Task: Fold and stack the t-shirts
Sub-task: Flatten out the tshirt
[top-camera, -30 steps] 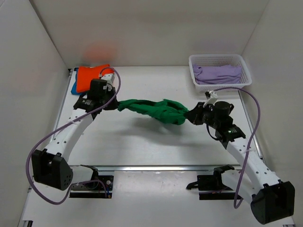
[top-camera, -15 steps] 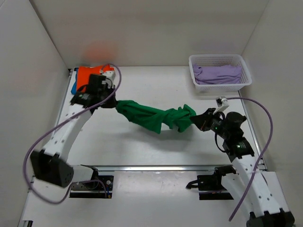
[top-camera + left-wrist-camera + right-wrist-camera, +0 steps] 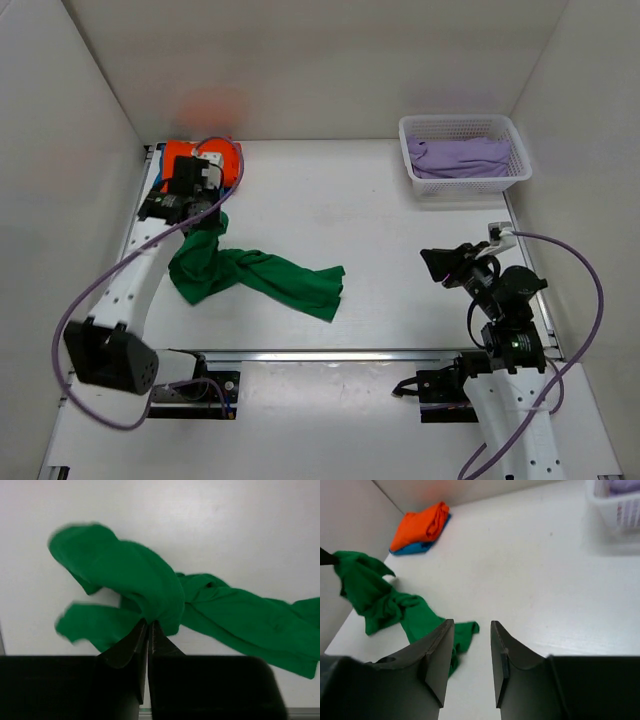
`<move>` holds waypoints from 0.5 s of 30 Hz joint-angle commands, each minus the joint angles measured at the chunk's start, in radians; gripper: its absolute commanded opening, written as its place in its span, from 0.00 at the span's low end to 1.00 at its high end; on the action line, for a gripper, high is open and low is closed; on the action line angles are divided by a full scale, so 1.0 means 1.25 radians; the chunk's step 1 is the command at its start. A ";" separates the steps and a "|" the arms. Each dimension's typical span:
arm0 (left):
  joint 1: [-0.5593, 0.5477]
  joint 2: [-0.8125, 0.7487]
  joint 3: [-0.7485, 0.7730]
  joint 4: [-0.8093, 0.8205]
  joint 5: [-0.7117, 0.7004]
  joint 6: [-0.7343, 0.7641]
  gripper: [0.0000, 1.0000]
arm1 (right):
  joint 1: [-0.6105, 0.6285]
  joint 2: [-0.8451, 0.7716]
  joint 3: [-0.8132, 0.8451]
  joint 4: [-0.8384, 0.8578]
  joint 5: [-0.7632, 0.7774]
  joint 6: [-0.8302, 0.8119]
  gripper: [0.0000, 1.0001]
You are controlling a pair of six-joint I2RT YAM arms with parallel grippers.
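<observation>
L gripper (image 3: 148, 625): jaws pinched tight on a bunched fold of the green t-shirt (image 3: 140, 587). That end is lifted just in front of the orange t-shirt (image 3: 420, 525). The rest trails along the surface (image 3: 330, 200), away from orange toward the middle, twisted like a rope.

R gripper (image 3: 471, 625): jaws part open, nothing btwn them, well away from orange on the far side of the green tail.

Step in hand imo: get green spread flat before any fold. Doing it well:
- I'm holding a wad, not an edge. Drop it and re-grab at a shoulder or hem corner.
- Bring R in on the free tail end and take a single layer only.
- Pull the two ends apart low over the surface to untwist, then lay flat.
- Keep clear of orange, or the drag will mess up the stack.

Views:
- L wrist cam: only one showing the pinch itself, w/ cloth draped over the tips.
- R wrist cam: shows the jaw gap is empty, and orange sitting on the blue t-shirt (image 3: 417, 547). From the top cam my L arm hides most of that.
- Top cam: only one w/ the full layout, incl. the basket (image 3: 465, 128) w/ purple cloth (image 3: 460, 155), far corner opposite orange.
</observation>
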 commanded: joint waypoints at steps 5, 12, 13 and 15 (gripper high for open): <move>0.062 0.153 -0.081 0.104 -0.006 0.005 0.25 | 0.026 0.099 -0.060 0.008 -0.082 -0.003 0.33; 0.074 0.140 -0.076 0.114 -0.007 0.006 0.12 | 0.300 0.373 -0.069 0.143 0.073 0.003 0.52; 0.077 0.135 -0.077 0.118 -0.006 0.001 0.09 | 0.322 0.430 -0.062 0.166 0.065 0.007 0.53; 0.084 0.117 -0.090 0.117 -0.004 -0.002 0.03 | 0.339 0.522 -0.043 0.230 0.026 0.032 0.54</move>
